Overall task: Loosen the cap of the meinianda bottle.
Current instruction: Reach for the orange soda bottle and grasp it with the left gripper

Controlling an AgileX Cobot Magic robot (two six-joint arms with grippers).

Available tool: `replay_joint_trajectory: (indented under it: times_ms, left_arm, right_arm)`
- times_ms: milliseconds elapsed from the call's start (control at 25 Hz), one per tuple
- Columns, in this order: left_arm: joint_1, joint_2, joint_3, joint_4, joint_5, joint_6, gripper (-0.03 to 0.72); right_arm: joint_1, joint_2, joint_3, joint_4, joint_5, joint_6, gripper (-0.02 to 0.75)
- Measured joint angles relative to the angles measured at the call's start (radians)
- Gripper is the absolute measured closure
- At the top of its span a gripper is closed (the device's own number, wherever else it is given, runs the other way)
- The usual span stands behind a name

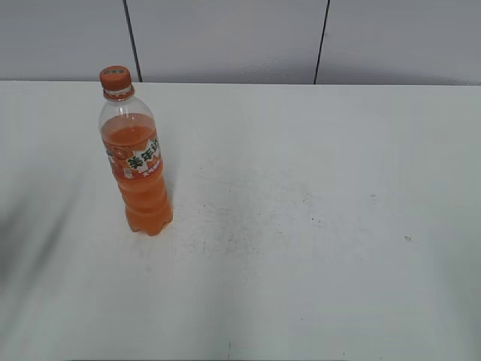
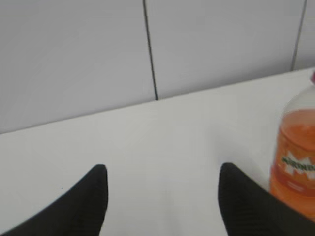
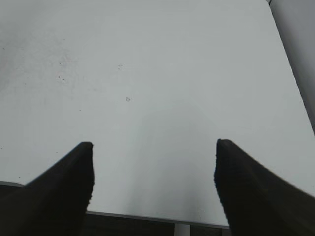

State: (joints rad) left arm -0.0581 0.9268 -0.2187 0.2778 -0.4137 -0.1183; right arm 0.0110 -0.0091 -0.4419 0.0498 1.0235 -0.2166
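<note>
Presently, the left gripper (image 2: 161, 172) stood with its jaws spread wide and nothing between them, only bare table (image 2: 162, 142) showing in the gap. The meinianda bottle (image 2: 295, 162) appeared at the right edge of the left wrist view, beyond and to the right of the right-hand finger, not touched by it. The right gripper (image 3: 153, 147) was likewise wide open and empty, set over the near right part of the table with no object before it.

In the exterior view neither arm was visible. The meinianda bottle (image 1: 137, 162) stood upright at the far left of the table (image 1: 316, 226), well apart from anything else. The cap (image 1: 116, 77) sat on the neck, apparently fully seated.

Assessment: no part of the task appeared done. The bottle remained to be steadied, and the cap to be gripped and turned.
</note>
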Motion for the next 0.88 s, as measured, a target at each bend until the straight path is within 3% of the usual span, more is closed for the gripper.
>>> replay_joint_trajectory:
  times_ms: [240, 480, 600, 680, 880]
  left_arm:
    - [0.018, 0.111, 0.004, 0.358, -0.098, -0.162, 0.253]
    - [0.166, 0.288, -0.004, 0.705, -0.33, -0.282, 0.249]
    - [0.258, 0.396, -0.057, 0.904, -0.44, -0.378, 0.196]
    - [0.296, 0.47, -0.105, 1.04, -0.512, -0.437, 0.122]
    - [0.331, 0.648, -0.274, 1.264, -0.641, -0.53, 0.041]
  right_arm:
    - [0.0, 0.0, 0.0, 0.0, 0.0, 0.0, 0.165]
    - [0.0, 0.0, 0.0, 0.0, 0.0, 0.0, 0.165]
    - [0.0, 0.0, 0.0, 0.0, 0.0, 0.0, 0.165]
    - [0.0, 0.0, 0.0, 0.0, 0.0, 0.0, 0.165]
    - [0.0, 0.0, 0.0, 0.0, 0.0, 0.0, 0.165]
